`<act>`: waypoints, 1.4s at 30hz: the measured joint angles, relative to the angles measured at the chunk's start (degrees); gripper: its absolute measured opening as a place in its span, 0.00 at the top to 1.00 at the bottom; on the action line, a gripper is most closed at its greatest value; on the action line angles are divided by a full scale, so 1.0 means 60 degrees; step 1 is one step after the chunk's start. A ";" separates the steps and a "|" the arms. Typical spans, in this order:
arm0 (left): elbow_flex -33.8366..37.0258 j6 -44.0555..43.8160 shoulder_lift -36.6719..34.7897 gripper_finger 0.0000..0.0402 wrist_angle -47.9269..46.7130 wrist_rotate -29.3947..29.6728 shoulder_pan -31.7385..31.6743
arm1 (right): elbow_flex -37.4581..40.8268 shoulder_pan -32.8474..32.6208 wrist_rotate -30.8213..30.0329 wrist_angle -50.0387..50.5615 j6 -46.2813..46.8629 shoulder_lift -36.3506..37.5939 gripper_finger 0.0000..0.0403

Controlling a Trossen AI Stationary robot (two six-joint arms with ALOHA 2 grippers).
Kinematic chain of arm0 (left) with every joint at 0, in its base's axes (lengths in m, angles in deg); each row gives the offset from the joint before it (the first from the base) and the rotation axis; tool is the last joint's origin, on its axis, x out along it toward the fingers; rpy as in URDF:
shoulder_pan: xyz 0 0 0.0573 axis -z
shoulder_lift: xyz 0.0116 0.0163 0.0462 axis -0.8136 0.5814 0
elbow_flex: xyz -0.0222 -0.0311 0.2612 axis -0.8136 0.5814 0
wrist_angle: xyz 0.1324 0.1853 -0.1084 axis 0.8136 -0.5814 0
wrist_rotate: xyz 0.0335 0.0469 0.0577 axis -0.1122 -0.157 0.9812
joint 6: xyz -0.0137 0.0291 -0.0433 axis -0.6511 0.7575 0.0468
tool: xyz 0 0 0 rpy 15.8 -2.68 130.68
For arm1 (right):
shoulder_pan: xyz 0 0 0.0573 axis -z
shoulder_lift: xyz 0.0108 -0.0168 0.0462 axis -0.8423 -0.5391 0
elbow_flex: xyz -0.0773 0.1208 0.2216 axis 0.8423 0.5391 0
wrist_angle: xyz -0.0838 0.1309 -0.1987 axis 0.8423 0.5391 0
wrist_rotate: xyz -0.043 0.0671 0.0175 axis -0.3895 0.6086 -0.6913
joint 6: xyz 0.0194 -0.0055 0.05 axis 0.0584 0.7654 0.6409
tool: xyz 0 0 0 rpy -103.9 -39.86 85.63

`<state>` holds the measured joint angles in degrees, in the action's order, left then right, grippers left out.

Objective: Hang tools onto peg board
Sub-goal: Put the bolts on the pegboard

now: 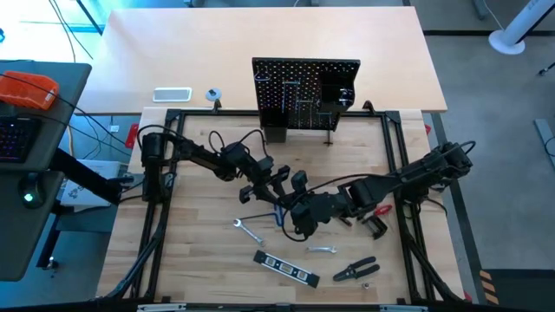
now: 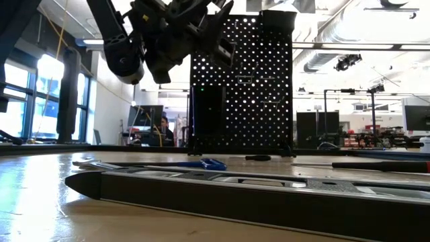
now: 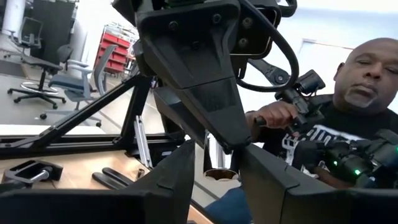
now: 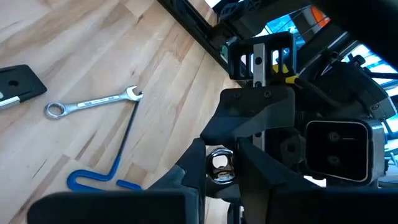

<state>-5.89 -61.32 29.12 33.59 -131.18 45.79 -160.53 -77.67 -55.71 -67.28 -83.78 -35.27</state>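
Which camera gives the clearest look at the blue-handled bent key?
The right wrist view: the blue-handled bent key lies whole on the wood beside a silver wrench. The high view shows it small, near the two grippers; the low view shows only a blue sliver behind the level. The left wrist view misses it.

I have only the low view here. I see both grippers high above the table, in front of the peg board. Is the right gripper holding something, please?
Observer: Yes. Its wrist view shows the right gripper with a small shiny metal piece between its fingers.
Operator: Do the grippers touch the peg board?
Observer: No. From above, the peg board stands apart behind them. The left gripper faces the right one over the middle of the table.
Operator: Which tool am I missing?
Observer: A red-and-black clamp lies on the table beside the right arm.
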 joint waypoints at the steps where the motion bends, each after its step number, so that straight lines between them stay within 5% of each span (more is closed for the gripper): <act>1: 0.0000 0.0075 0.0000 0.74 0.0003 0.0000 0.0003 | 0.0000 0.0000 0.0000 0.0012 -0.0005 0.0000 0.87; 7: 0.0000 0.0541 0.0000 0.87 -0.0055 0.0008 -0.0056 | 0.0000 0.0000 -0.0045 0.0273 0.0254 0.0000 0.85; 31: -0.0007 0.0499 -0.0065 0.87 -0.0076 -0.0704 -0.1075 | 0.0000 -0.0134 -0.2389 0.1240 0.0852 0.0280 0.73; 42: 0.0000 0.1213 -0.1444 0.87 -0.1822 -0.1219 -0.2332 | 0.0000 -0.0439 -0.3623 0.2412 0.2090 0.0722 0.62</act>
<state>-5.89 -54.04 20.45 22.65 -138.50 31.80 -160.53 -80.31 -77.45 -52.81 -71.24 -30.94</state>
